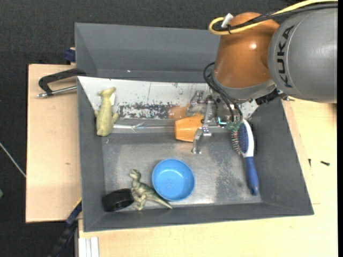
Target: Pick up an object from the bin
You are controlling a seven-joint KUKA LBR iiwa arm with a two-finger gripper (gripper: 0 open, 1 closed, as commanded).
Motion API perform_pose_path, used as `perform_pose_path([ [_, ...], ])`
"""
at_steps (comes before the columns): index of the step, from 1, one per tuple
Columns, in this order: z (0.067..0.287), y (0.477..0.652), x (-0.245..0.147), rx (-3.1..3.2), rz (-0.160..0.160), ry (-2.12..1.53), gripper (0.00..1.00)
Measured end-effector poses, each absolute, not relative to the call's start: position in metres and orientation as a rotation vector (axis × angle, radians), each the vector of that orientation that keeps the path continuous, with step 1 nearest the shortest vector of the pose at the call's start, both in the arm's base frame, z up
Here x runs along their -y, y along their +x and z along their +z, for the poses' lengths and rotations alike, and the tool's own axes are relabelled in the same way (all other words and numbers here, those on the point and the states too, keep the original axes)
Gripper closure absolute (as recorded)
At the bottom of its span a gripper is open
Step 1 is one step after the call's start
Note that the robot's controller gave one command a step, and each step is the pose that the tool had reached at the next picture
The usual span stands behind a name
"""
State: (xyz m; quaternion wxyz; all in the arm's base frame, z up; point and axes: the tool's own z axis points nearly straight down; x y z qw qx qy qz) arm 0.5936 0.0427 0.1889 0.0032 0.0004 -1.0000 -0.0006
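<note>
My gripper [203, 128] hangs low over the back middle of the bin, under the arm's orange cover. Its metal parts stand right against the right side of an orange block-like thing [185, 129] that lies by the back wall; whether they touch I cannot tell. A blue hairbrush [247, 154] with a dark bristle head lies just right of the gripper, its handle pointing toward the front. A round blue bowl [173, 180] sits in front of the gripper, nearer the front wall.
A yellow toy animal with legs lies in the back left corner. A green toy dinosaur [142, 191] and a black ring [117, 200] lie at the front left beside the bowl. The arm covers the bin's back right corner.
</note>
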Motion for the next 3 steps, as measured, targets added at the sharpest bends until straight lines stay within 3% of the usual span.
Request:
perform_pose_path([
  [1,0.126,0.590,-0.030,3.152,-0.009,0.211,0.00],
  [2,0.075,0.549,-0.058,3.092,-0.002,0.591,0.00],
  [3,0.081,0.553,-0.057,3.101,0.002,0.591,1.00],
])
